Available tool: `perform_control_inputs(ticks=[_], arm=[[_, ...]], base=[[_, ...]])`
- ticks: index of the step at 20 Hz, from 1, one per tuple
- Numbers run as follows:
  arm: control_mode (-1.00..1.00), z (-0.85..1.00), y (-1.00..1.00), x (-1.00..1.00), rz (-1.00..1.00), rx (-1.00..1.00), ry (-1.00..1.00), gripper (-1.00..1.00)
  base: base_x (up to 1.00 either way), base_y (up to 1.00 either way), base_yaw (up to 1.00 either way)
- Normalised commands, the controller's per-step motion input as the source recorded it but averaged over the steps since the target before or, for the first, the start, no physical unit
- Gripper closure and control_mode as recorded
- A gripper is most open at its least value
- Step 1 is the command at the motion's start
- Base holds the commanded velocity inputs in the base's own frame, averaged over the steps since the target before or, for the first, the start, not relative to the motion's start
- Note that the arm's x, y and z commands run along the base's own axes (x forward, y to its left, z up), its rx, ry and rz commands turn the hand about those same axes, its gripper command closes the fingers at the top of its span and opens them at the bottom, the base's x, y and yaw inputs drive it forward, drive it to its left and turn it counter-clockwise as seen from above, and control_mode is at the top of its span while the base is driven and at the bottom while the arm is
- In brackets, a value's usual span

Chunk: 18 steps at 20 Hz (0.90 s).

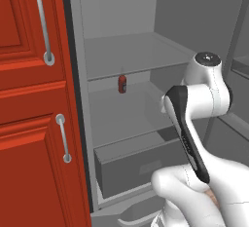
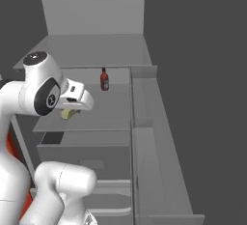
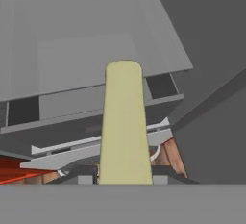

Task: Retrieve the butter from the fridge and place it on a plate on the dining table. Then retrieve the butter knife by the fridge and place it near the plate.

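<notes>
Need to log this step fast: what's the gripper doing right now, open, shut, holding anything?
Gripper: shut on the butter, the pale-yellow stick sticking out from between its jaws, in front of the open fridge.

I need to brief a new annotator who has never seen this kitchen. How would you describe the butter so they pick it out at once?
Start at the open grey fridge beside the red cabinets. The white arm reaches in over the shelf above the drawer, and the butter is the pale-yellow stick gripped in its fingers. Its one small neighbour, a dark-red bottle, stands upright farther back on that shelf.
</notes>
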Motion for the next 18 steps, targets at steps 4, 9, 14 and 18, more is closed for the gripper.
perform_control_inputs(ticks=[4, 9, 14, 18], arm=[[-1.00, -0.02, 0.00, 0.00, 0.00, 0.14, 0.10, 1.00], [-1.00, -0.01, 0.00, 0.00, 0.00, 0.05, 0.04, 1.00], [-1.00, 0.00, 0.00, 0.00, 0.00, 0.00, 0.00, 1.00], [-1.00, 0.00, 0.00, 0.00, 0.00, 0.00, 0.00, 1.00]], base=[[0.00, 0.00, 0.00], [0.00, 0.00, 0.00], [0.00, 0.00, 0.00], [0.00, 0.00, 0.00]])
